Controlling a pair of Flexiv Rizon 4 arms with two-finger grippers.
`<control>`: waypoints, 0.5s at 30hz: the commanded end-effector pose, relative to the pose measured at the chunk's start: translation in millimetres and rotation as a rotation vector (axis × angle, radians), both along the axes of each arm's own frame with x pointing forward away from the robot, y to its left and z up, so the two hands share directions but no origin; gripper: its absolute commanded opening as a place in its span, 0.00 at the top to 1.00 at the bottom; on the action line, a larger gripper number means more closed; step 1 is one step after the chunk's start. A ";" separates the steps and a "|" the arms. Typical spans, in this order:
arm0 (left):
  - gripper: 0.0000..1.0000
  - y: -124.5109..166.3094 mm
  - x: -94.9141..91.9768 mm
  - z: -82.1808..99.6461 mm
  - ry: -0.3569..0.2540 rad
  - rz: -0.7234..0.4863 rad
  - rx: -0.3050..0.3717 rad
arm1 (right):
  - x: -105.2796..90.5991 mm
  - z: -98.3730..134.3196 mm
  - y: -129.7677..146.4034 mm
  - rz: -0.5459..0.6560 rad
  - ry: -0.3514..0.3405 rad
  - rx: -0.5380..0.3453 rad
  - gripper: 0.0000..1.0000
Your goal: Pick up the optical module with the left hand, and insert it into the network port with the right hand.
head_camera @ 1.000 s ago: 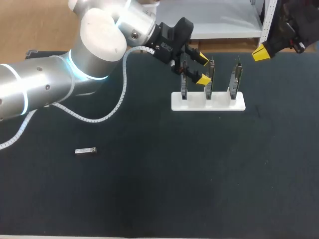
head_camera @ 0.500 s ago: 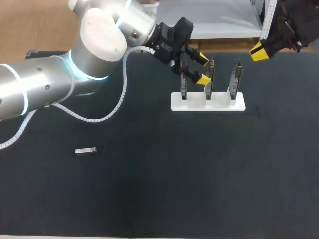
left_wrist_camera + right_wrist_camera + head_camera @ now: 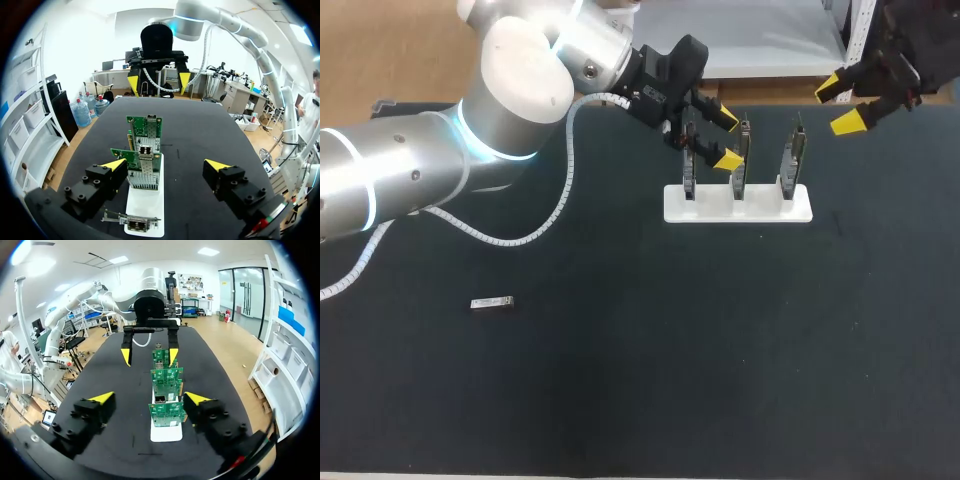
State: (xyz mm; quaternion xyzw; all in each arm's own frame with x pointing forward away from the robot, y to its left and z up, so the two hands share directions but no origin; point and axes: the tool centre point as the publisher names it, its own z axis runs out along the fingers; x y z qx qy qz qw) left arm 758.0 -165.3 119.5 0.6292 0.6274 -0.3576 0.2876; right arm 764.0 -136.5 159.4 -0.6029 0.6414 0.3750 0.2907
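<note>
Small silver optical module (image 3: 491,302) lying on our black desk (image 3: 720,350), left pincer (image 3: 726,138) wide by green network cards (image 3: 790,158) in a white rack (image 3: 760,209), right pincer (image 3: 837,105) wide nearby.

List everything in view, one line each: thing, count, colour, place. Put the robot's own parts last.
optical module: one, silver, lying flat on the table's left part.
network cards: three, green, upright in a row in the stand.
stand: one, white, far middle of the table.
table: one, black top.
left hand: one, yellow tips, open, at the card row's left end.
right hand: one, yellow tips, open, in the air beyond the stand's right end.
</note>
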 end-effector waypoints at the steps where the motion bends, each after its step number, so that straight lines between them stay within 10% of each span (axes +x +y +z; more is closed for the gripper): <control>1: 0.00 -0.7 2.3 0.4 0.003 -0.003 0.005 | -0.7 0.1 0.2 -0.002 -0.001 0.000 0.00; 15: 0.00 0.0 2.6 1.8 0.001 -0.003 0.005 | -0.7 0.1 0.2 -0.002 -0.001 0.000 0.00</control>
